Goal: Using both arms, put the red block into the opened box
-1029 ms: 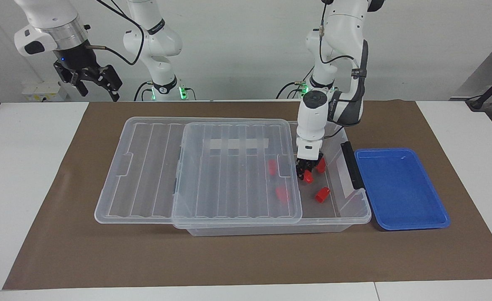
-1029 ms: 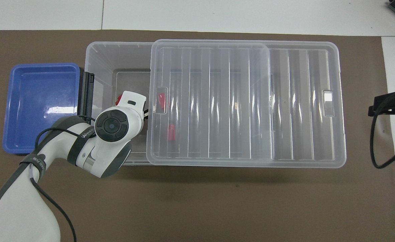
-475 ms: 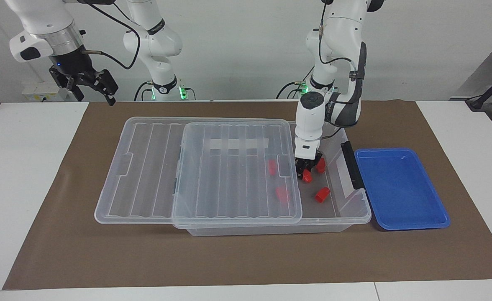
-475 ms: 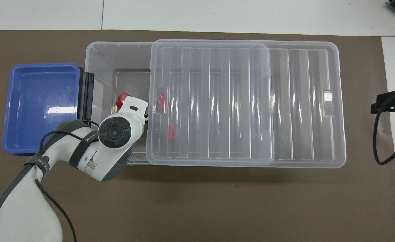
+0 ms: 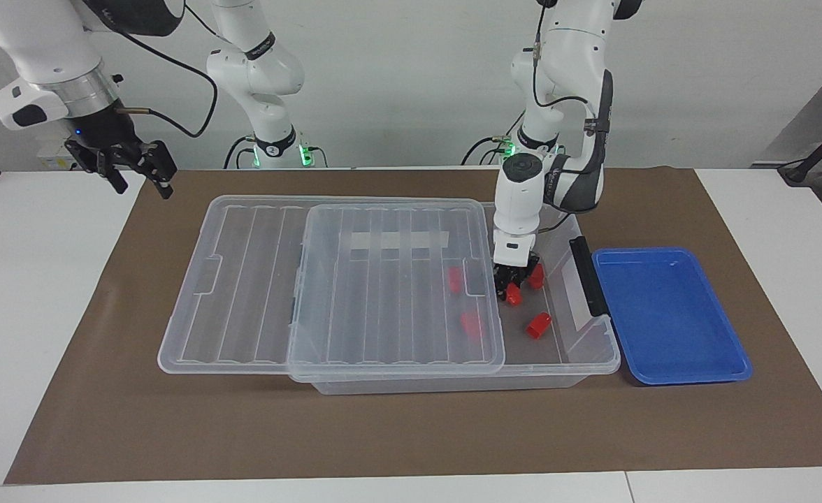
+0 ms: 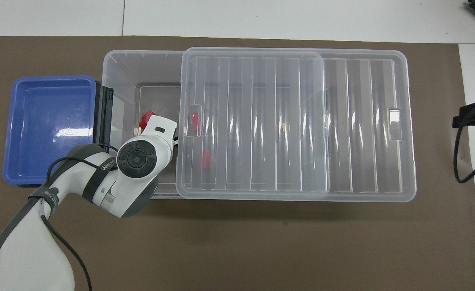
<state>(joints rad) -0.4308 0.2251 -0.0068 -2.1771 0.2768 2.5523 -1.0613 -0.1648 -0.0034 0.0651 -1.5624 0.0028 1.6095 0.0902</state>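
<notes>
The clear box [image 5: 596, 353] lies open at the left arm's end, with its ribbed lid [image 5: 383, 293] slid toward the right arm's end. My left gripper [image 5: 515, 292] reaches down inside the open part, shut on a red block [image 5: 514, 298] just above the box floor. Two more red blocks lie close by, one [image 5: 537, 277] beside the fingers and one [image 5: 538, 325] farther from the robots. Another two [image 5: 456, 278] [image 5: 472, 325] show through the lid. In the overhead view the wrist hides the held block. My right gripper [image 5: 143, 188] hangs open and empty over the mat's edge at the right arm's end.
A shallow blue tray [image 5: 669, 314] sits beside the box's black handle [image 5: 588, 276] at the left arm's end. A brown mat [image 5: 411, 426] covers the white table. The lid [image 6: 294, 121] overhangs the box toward the right arm's end.
The right gripper has swung outward and lower, away from the box toward its own end of the table. The left gripper stays inside the box with the red block at its tips.
</notes>
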